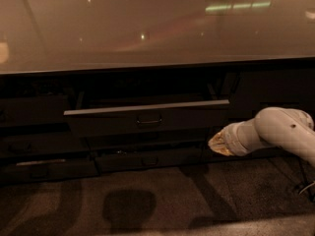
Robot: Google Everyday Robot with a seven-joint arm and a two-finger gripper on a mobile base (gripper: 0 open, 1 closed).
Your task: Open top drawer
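The top drawer point(147, 118) is a dark grey front with a small rectangular pull handle point(149, 120) at its centre. It stands pulled out from under the counter, its pale top edge showing. My gripper point(219, 144) is at the end of the white arm, low and to the right of the drawer front, below its right corner and apart from it. The gripper points left toward the cabinet.
A wide glossy beige countertop point(157, 28) overhangs the cabinet. A slimmer dark drawer front point(147, 159) sits below the top drawer, and more dark drawers point(39, 146) stand at the left. A dark cabinet door point(275, 90) is at the right. Brown carpet point(147, 200) covers the floor.
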